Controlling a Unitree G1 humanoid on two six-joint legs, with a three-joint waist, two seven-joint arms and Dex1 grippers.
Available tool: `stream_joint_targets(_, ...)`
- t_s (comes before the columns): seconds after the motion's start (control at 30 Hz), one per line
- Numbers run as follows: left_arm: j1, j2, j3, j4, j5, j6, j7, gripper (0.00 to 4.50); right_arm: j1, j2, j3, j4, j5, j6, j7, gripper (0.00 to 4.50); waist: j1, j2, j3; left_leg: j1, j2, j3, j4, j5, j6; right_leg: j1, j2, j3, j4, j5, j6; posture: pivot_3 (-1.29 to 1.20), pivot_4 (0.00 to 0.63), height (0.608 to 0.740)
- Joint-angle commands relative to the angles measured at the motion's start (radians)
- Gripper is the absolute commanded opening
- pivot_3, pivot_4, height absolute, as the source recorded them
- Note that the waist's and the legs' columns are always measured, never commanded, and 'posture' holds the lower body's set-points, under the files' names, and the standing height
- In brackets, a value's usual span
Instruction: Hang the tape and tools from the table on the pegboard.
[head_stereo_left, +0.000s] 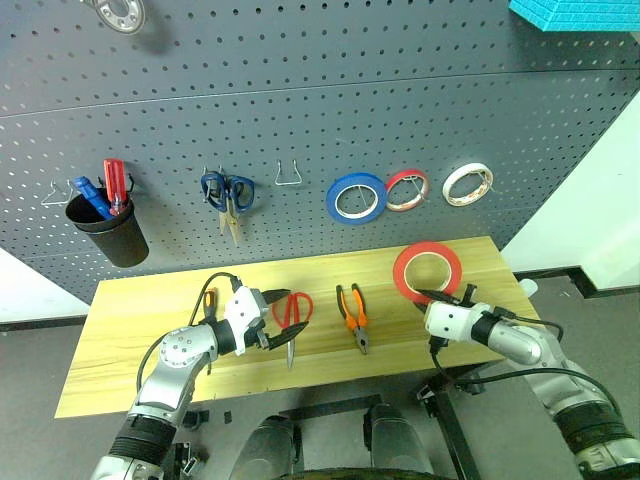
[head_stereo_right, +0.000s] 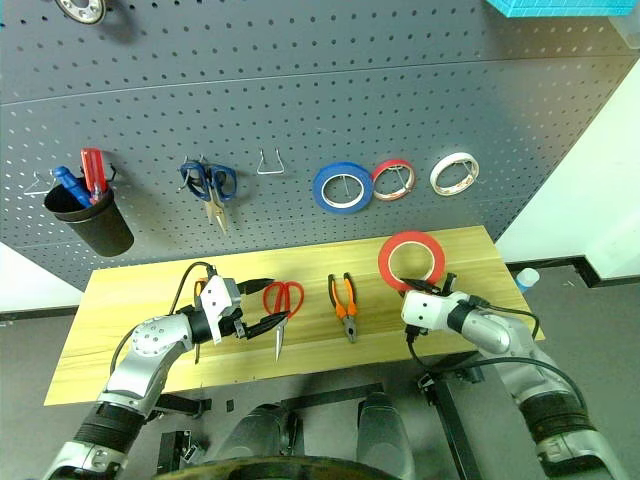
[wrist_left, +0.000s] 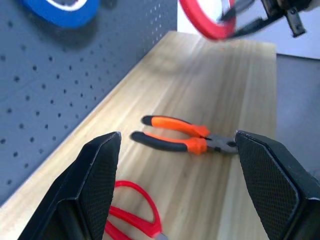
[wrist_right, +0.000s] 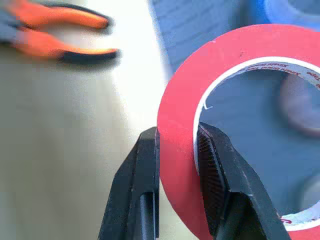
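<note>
The right gripper (wrist_right: 177, 165) pinches the red tape (head_stereo_left: 428, 270) through its rim, lifted upright above the table's (head_stereo_left: 150, 350) back right corner, hole toward the pegboard (head_stereo_left: 300, 90) for hooking. The left gripper (wrist_left: 175, 165) hangs wide near the scissors (head_stereo_left: 291, 316) and pliers (head_stereo_left: 353, 315).

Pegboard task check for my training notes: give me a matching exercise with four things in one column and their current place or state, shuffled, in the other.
Things:
1. red tape ring
2. pliers
3. blue tape roll
4. left gripper

States:
A. hanging on the pegboard
B. open, above the red-handled scissors
C. pinched upright in the right gripper
D. lying flat on the table

Pairs: 1-C, 2-D, 3-A, 4-B
</note>
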Motion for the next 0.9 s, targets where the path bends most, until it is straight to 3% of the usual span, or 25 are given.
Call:
stream_joint_targets(0.03,-0.016,-0.006,0.018,-0.001,-0.026,-0.043,-0.008,3.80,-0.033,-0.024,-0.026,-0.061,-0.147,-0.044,-0.233,0.70,-0.002,0.000,0.000,0.000,0.000,0.000,0.000,0.000,0.000,0.000,0.000,0.000,0.000,0.000,0.000,-0.05,0.081,0.738)
stream_joint_targets(0.2,-0.048,-0.017,0.021,0.020,-0.034,-0.051,-0.007,3.80,-0.169,-0.041,-0.004,-0.009,-0.188,-0.062,-0.302,0.70,-0.006,0.000,0.000,0.000,0.000,0.002,0.001,0.000,0.000,0.001,0.000,0.002,0.000,-0.001,-0.004,-0.05,0.079,0.738)
stream_joint_targets(0.53,-0.055,-0.030,0.017,0.034,-0.033,-0.061,0.010,3.80,-0.429,0.010,0.117,0.363,-0.040,-0.109,-0.065,0.70,-0.007,-0.001,-0.001,0.000,0.000,0.002,0.000,0.000,0.000,0.002,0.000,0.002,-0.003,0.001,-0.002,-0.04,0.070,0.738)
stream_joint_targets(0.67,-0.041,-0.028,0.018,0.020,-0.033,-0.059,0.016,3.80,-0.465,0.013,0.134,0.434,-0.026,-0.136,-0.058,0.70,-0.007,-0.001,-0.001,0.001,0.000,0.002,-0.001,0.000,0.000,0.001,0.000,0.002,-0.002,0.001,-0.002,-0.03,0.073,0.738)
stream_joint_targets(0.9,-0.023,-0.021,0.022,0.006,-0.038,-0.053,0.020,3.80,-0.452,-0.018,0.128,0.392,-0.031,-0.189,-0.101,2.99,-0.007,-0.001,-0.001,0.001,0.000,0.002,0.000,0.000,0.000,0.001,0.000,0.002,-0.001,0.001,-0.002,-0.04,0.082,0.738)
